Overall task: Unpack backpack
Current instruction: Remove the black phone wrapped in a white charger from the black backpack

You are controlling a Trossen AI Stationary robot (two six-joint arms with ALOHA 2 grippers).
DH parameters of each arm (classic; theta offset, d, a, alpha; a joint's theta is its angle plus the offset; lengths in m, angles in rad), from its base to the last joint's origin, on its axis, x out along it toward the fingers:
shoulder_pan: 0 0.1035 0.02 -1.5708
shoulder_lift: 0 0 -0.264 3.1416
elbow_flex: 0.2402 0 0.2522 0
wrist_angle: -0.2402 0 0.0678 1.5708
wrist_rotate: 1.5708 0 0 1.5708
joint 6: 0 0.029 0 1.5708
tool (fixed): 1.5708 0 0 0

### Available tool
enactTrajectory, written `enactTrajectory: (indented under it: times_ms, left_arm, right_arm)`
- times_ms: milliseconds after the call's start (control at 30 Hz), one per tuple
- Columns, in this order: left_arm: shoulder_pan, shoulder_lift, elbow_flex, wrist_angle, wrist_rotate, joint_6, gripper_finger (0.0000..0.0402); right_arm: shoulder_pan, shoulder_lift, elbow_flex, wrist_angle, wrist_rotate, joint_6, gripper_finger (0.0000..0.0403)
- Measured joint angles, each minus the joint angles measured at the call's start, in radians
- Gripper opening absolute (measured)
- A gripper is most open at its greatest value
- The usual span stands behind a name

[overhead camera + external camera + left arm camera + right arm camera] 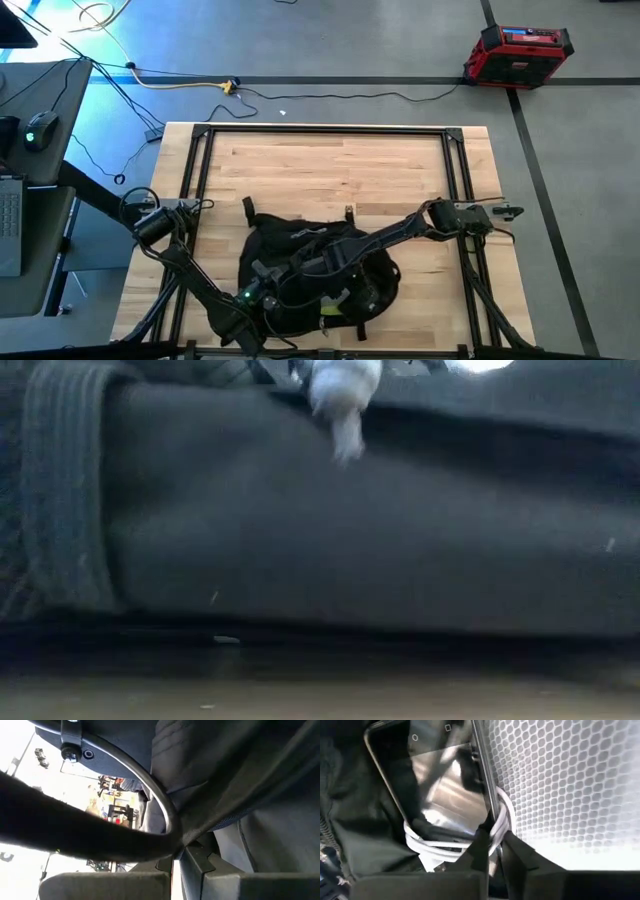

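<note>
The black backpack lies flat on the wooden table, at its near edge between both arms; its outline is too rounded to give a long axis, with one strap toward the far side. Inside it, the right wrist view shows a dark phone-like slab, a coiled white cable and white mesh lining. The right gripper is deep in the opening, fingers pinched together on the white cable; the left gripper sits at the bag's near left, fingers clamped on black fabric of the backpack.
</note>
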Motion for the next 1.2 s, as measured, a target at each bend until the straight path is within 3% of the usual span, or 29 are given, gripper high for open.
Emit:
enactTrajectory:
  times_ms: [267,433,800,1200]
  left_arm:
    - [0.000,-0.002,0.000,-0.007,0.009,0.003,0.0000]
    - [-0.013,-0.002,-0.001,-0.005,0.043,0.026,0.0000]
    - [-0.024,-0.002,-0.001,0.001,0.049,0.026,0.0000]
    - [-0.025,-0.002,-0.001,0.007,0.053,0.026,0.0000]
  right_arm:
    - [0.008,0.003,0.149,-0.106,-0.007,0.003,0.0002]
    - [0.034,0.002,0.206,-0.120,0.046,0.022,0.0002]
    - [0.114,-0.078,0.203,-0.065,0.198,0.141,0.0001]
    - [0.191,-0.021,0.207,0.017,0.300,0.140,0.0001]
